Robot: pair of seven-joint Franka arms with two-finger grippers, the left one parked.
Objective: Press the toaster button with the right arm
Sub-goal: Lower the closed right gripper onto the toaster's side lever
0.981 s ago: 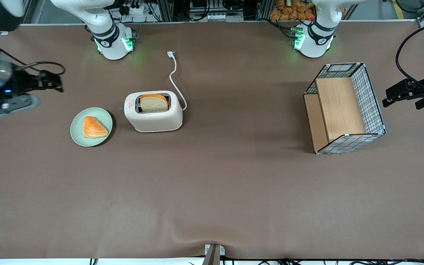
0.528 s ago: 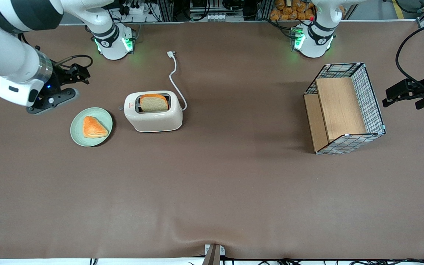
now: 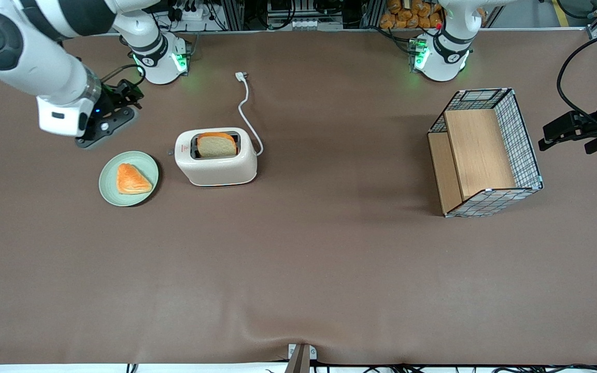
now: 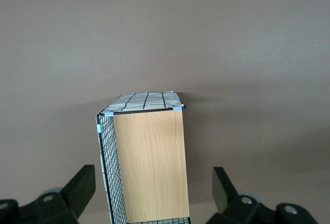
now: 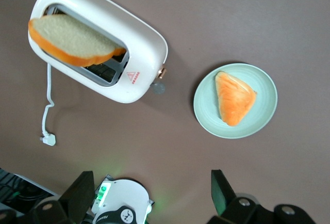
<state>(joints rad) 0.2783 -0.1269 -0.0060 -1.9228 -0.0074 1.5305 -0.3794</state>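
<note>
My black two-finger gripper (image 3: 125, 98) has swung in from the frame's left edge to the upper left, fingers (image 5: 224, 189) spread wide and empty. The cream-white rounded toaster (image 3: 216, 156) sits centre-left, its tiny grey lever knob (image 5: 159, 86) facing the pale green round plate (image 3: 128, 178).

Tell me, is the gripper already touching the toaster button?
No, the gripper hangs apart from the toaster button, farther from the front camera than the plate.

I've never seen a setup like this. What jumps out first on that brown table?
A cream toaster with a bread slice poking from its slot, beside a green plate holding a pastry. The white right arm hangs its open claw above the table near them. A wire-and-wood basket sits toward the parked arm's end.
</note>
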